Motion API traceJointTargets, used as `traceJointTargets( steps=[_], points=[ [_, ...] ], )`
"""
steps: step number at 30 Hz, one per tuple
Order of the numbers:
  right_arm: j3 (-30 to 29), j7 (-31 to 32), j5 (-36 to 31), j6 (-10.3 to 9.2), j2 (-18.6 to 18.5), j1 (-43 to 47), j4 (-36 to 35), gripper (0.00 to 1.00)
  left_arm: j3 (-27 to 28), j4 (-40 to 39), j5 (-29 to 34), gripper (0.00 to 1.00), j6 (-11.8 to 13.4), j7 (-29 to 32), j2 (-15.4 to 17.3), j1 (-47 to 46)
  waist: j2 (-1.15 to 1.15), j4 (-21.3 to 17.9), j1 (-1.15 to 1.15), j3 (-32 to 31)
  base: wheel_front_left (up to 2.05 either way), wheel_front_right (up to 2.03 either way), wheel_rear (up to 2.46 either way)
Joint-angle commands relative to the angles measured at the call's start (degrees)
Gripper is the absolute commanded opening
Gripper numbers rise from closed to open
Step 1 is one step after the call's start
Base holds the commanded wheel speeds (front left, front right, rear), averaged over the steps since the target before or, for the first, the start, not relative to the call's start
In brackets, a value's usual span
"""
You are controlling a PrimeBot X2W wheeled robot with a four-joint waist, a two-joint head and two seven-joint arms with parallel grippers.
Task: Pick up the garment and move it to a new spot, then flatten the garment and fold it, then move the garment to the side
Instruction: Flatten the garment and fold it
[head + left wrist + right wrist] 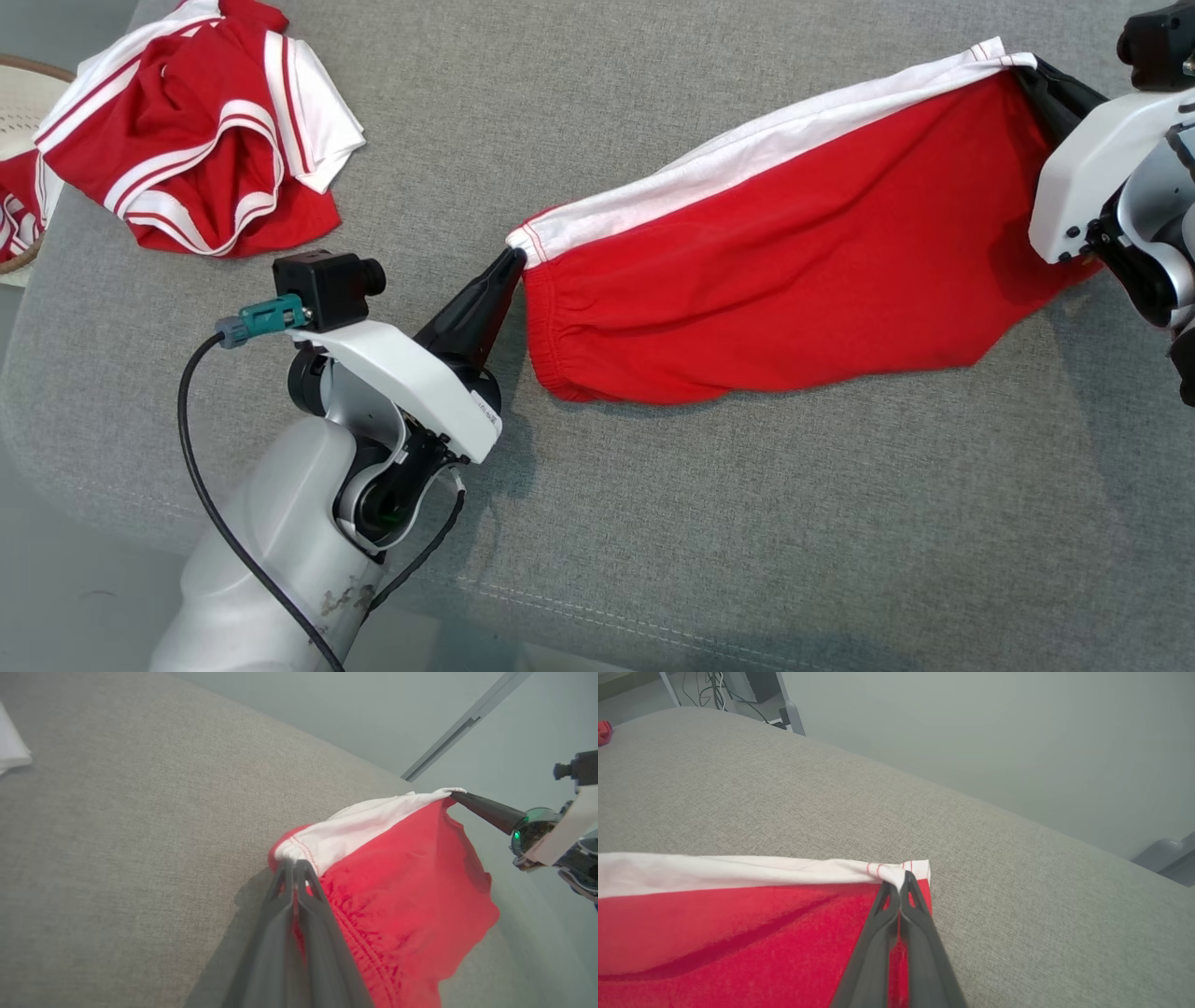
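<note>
Shorts [794,271], red with white side band, hanging stretched between both grippers over grey cushion [747,523], right of centre, lower edge sagging toward it. Left gripper [516,259] pinching waistband corner, jaws closed on cloth. Right gripper [1025,73] gripping far-right hem corner likewise. Likely flattening step: lowering both ends level, holding band taut, watching elastic end for bunching.

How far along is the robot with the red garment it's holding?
Done: garment picked up, both arms' jaws shut on its white edge's two ends. In hand: held stretched over the grey cushion. Left: laying it flat, folding, moving it aside.
</note>
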Motion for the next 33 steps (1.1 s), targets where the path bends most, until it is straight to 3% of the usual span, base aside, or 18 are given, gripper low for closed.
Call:
traceJointTargets(
  steps=[1,3,4,6,10,17,27,33],
  points=[
    [1.3,-1.1,1.1,0.22,-0.1,-0.6,-0.1,0.03,1.2,-0.5,-0.6,0.00,-0.4,-0.9,1.7,-2.2,0.00,0.0,0.00,0.0,0.00,0.00,0.00],
    [2.7,-2.0,2.2,0.22,0.1,-1.2,1.1,0.47,0.3,0.0,-1.0,0.00,-0.4,-1.8,2.1,-2.7,0.00,-0.1,0.00,0.0,0.00,0.00,0.00],
    [3.2,-2.3,2.8,0.22,0.2,-1.4,1.7,1.00,-0.4,0.0,-1.3,0.00,-0.4,-2.0,2.4,-2.9,0.00,-0.2,0.00,0.0,0.00,0.00,0.00],
    [4.2,-3.2,3.9,0.22,0.3,-1.8,2.6,1.00,-0.6,0.5,-1.3,1.00,-0.4,-3.8,2.9,-3.1,0.00,-0.3,0.00,-0.1,0.00,0.00,0.00],
    [5.1,-5.8,6.4,0.22,0.4,-1.9,4.0,1.00,-0.7,2.0,-0.5,1.00,-0.4,-6.3,3.8,-3.2,0.00,-0.6,0.00,-0.4,0.00,0.00,0.00],
    [4.3,-11.6,9.4,0.22,1.0,1.2,5.8,1.00,-0.6,1.6,1.8,1.00,2.8,-9.9,4.2,-0.5,0.00,-1.8,0.00,-1.8,0.00,0.00,0.00],
    [5.3,-11.3,10.9,0.22,2.5,3.0,6.4,1.00,-2.1,-3.6,-0.3,1.00,4.4,-3.6,5.9,3.5,0.00,-3.6,0.00,-2.1,0.00,0.00,0.00],
    [7.2,-8.6,11.3,0.22,3.2,2.0,7.9,1.00,-1.9,-5.8,-1.5,1.00,7.1,0.8,7.6,4.4,0.00,-3.3,0.00,-1.8,0.00,0.00,0.00]
  ],
)
